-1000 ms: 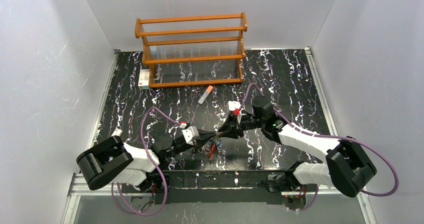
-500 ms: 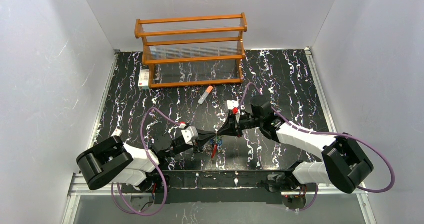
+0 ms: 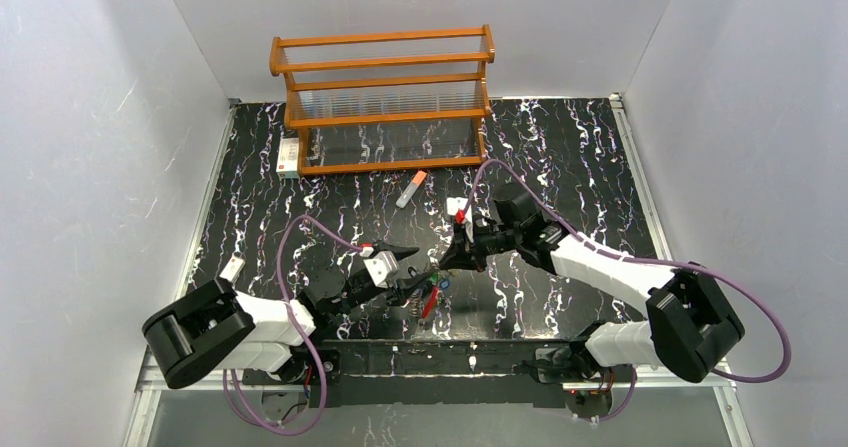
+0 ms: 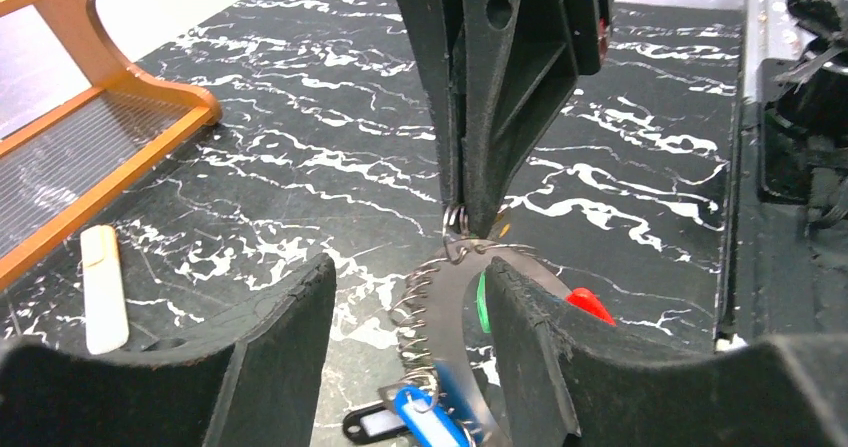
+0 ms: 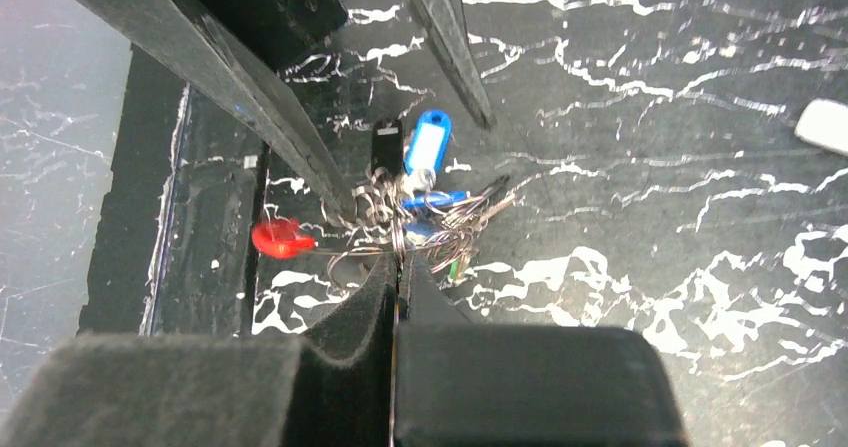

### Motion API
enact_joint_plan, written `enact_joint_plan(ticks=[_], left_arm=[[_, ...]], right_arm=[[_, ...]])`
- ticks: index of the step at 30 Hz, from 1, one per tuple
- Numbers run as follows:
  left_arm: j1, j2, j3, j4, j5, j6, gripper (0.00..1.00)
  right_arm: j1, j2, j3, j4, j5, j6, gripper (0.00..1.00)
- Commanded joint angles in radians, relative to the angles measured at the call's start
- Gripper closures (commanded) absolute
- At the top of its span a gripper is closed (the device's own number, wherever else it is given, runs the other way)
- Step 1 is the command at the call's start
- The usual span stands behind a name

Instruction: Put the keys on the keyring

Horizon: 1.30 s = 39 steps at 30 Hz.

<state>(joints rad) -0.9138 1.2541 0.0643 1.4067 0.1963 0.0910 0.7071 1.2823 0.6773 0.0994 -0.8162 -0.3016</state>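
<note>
The keyring (image 4: 447, 317), a thin silvery loop with a red key tag on it, hangs just above the black table near the front middle. Several small rings and keys hang on it, among them a blue-headed key (image 4: 430, 417) and a green one (image 4: 481, 302). My right gripper (image 5: 398, 265) is shut on the wire at the top of the keyring (image 5: 400, 229); the red tag (image 5: 277, 237) sticks out to its left. My left gripper (image 4: 405, 272) stands open around the loop, its fingers (image 4: 270, 357) apart on both sides. In the top view the left gripper (image 3: 415, 270) and the right gripper (image 3: 443, 263) meet tip to tip over the keys (image 3: 432, 287).
An orange wooden rack (image 3: 385, 97) stands at the back of the table. A grey stick with an orange cap (image 3: 410, 189) lies in front of it. A small white box (image 3: 288, 155) lies by the rack's left end. White walls close in both sides.
My left gripper has opened and let go of the keyring. The right gripper, slightly open a second ago, has shut on the keyring's wire and now carries it.
</note>
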Motion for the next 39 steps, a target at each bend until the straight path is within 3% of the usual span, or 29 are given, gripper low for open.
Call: enact_joint_plan(ticks=[1, 6, 12, 20, 30, 39], left_arm=[[-0.004, -0.047, 0.019, -0.103, -0.055, 0.068, 0.44], [-0.005, -0.047, 0.033, -0.151, -0.049, 0.083, 0.40], [-0.004, -0.001, 0.070, -0.191, 0.033, 0.094, 0.41], [-0.004, 0.117, 0.136, -0.201, 0.183, 0.076, 0.55], [-0.004, 0.200, 0.175, -0.200, 0.208, 0.072, 0.74], [-0.004, 0.215, 0.182, -0.227, 0.212, 0.087, 0.76]], right_arm=[[-0.003, 0.021, 0.052, -0.175, 0.052, -0.053, 0.99], [0.002, 0.080, 0.088, -0.291, 0.125, -0.060, 0.99], [0.023, 0.171, 0.159, -0.425, 0.209, -0.071, 0.99], [0.062, 0.201, 0.188, -0.415, 0.172, -0.075, 0.99], [0.075, 0.187, 0.199, -0.401, 0.149, -0.063, 0.99], [0.079, 0.187, 0.213, -0.411, 0.147, -0.069, 0.99]])
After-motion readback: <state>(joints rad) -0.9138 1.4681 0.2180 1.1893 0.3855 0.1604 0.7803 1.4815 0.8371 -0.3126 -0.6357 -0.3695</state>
